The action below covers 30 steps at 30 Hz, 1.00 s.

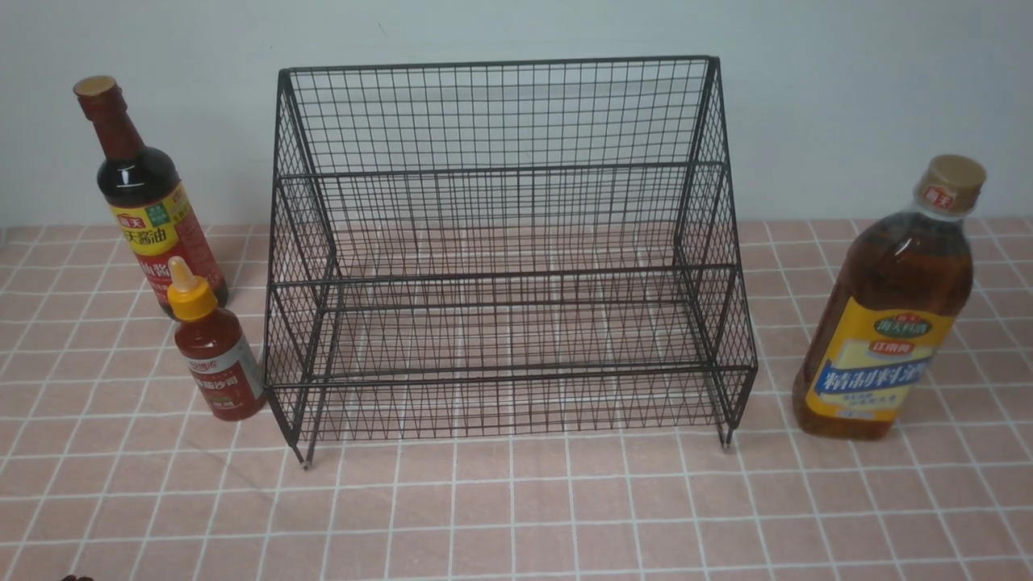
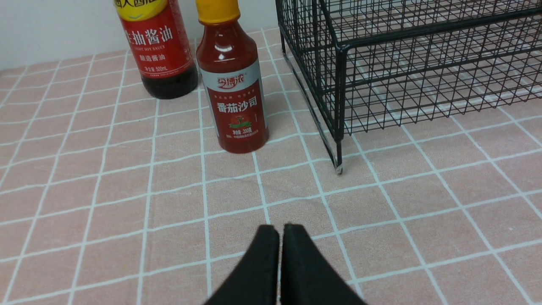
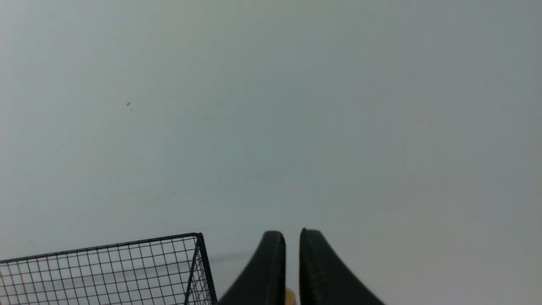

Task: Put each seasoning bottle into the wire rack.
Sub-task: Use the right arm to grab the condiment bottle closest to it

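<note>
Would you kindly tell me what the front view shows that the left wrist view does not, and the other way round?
Only the front view shows the large amber bottle, standing right of the wire rack, and the rack's tall back. Only the left wrist view shows the left gripper, shut and holding nothing. Both show the soy-sauce bottle, the small red sauce bottle and the rack's left front corner.
</note>
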Each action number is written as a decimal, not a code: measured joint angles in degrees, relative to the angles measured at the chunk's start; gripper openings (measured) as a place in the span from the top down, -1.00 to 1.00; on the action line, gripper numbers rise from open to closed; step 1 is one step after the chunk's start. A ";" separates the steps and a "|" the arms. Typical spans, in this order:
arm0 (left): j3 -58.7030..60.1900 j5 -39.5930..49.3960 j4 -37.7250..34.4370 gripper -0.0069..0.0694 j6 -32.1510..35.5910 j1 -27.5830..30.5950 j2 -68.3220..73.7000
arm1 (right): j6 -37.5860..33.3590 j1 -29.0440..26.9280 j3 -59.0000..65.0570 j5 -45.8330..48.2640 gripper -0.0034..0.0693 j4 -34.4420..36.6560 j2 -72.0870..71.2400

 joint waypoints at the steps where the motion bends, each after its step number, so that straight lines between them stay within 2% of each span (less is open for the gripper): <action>1: 0.00 0.00 0.00 0.84 0.00 0.00 0.00 | 0.70 0.00 -1.07 -0.84 0.66 -1.22 2.17; 3: 0.00 0.00 0.00 0.84 0.00 0.00 0.00 | 1.38 0.00 -2.86 -1.74 0.57 -2.86 5.14; 5: 0.00 0.00 0.00 0.84 0.00 0.00 0.00 | 2.07 0.00 -5.96 -2.81 0.32 -5.32 11.27; 6: 0.00 0.00 0.00 0.84 0.00 0.00 0.00 | 2.13 0.00 -6.18 -2.84 0.30 -5.42 11.67; 9: 0.00 0.00 0.00 0.84 0.00 0.00 0.00 | 2.70 0.13 -10.00 -2.90 -0.04 -6.79 17.86; 10: 0.00 0.00 0.00 0.84 0.00 0.00 0.00 | 2.81 0.13 -10.20 -2.90 -0.05 -6.85 18.14; 11: 0.00 0.00 0.00 0.84 0.00 0.00 0.00 | 3.56 0.81 -11.86 -2.90 -0.19 -6.92 20.59; 15: 0.00 0.00 0.00 0.84 0.00 0.00 0.00 | 3.40 3.75 -14.82 -2.84 -0.35 -6.92 25.27; 27: 0.00 0.00 0.00 0.84 0.00 0.00 0.00 | -0.20 4.66 -16.05 -0.23 -0.39 -6.58 32.57; 30: 0.00 0.00 0.00 0.84 0.00 0.00 0.00 | -0.38 4.66 -16.05 0.44 -0.28 -6.53 34.37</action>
